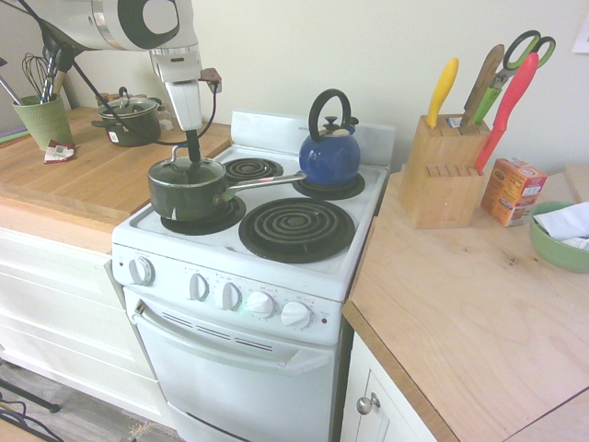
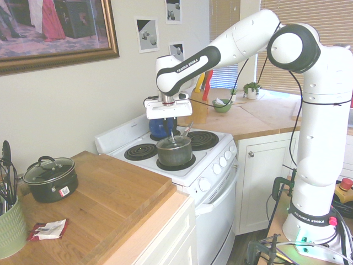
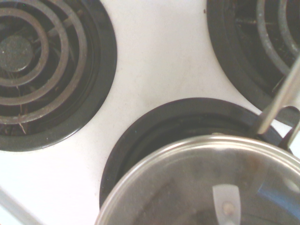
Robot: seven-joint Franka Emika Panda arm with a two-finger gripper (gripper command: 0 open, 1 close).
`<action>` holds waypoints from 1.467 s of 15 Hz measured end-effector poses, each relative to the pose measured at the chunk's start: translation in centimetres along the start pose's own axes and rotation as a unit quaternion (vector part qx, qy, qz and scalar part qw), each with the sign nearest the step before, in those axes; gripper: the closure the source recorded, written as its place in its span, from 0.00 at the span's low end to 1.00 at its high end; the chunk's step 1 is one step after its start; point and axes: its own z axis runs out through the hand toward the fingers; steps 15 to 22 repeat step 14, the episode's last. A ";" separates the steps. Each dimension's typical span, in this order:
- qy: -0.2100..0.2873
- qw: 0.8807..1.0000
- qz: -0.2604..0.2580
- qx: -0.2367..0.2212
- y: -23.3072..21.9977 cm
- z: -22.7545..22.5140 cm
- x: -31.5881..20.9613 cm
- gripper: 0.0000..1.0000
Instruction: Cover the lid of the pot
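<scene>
Far left on the wooden counter (image 1: 92, 175): a green utensil cup (image 1: 41, 120) at the back edge, a small red-and-white packet (image 1: 59, 152) just beside it, then a squat dark two-handled pot (image 1: 131, 120) under its own lid, near the counter's back right corner. Next, the white stove (image 1: 248, 276), carrying the dark green pot (image 1: 189, 189) on the front left burner, long silver handle (image 1: 262, 181) pointing toward the stove's middle. Sitting on the pot's rim, the glass lid (image 1: 187, 171), level and covering the opening; in the wrist view the lid (image 3: 206, 183) fills the lower part, silver rim all round. Directly above the lid's loop handle, the gripper (image 1: 192, 158), pointing straight down, fingertips down at the handle; cannot tell whether clamped on it or slightly apart. On the back right burner, a blue kettle (image 1: 329, 155). Right counter: knife block (image 1: 440, 170), orange box (image 1: 512, 191), green bowl (image 1: 560, 238) at the right edge.
</scene>
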 end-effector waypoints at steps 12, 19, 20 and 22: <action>0.000 0.999 -0.018 0.046 3.1 -6.1 -2.8 0.00; -0.001 0.998 -0.019 0.059 3.8 -8.3 -2.6 0.00; -0.001 0.998 -0.019 0.059 3.8 -8.3 -2.6 0.00; -0.001 0.998 -0.019 0.059 3.8 -8.3 -2.6 0.00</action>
